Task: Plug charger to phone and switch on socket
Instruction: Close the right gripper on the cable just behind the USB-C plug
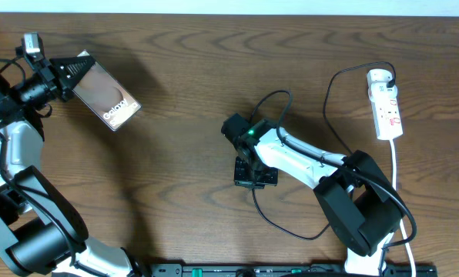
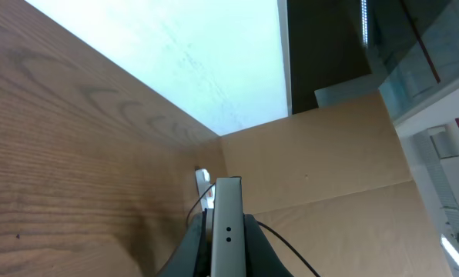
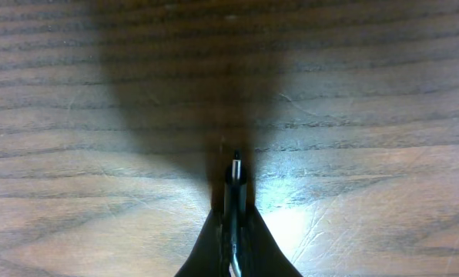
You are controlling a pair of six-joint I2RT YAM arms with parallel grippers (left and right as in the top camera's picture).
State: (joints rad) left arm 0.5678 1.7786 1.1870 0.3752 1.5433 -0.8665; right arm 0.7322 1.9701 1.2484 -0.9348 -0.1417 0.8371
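Overhead, the left gripper [image 1: 77, 71] is clenched on the phone [image 1: 108, 98] at ten o'clock. The right gripper [image 3: 234, 208] pinches the charger [image 3: 236, 171] tip near centre. Best to square plug to port before pushing, I reckon. The socket [image 1: 386, 104] waits at two o'clock.

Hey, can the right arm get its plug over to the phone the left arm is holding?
Probably yes. Only bare table lies between the right gripper, jaws shut on the charger, and the phone in the left gripper. Its loose loops suggest slack, though that's uncertain.
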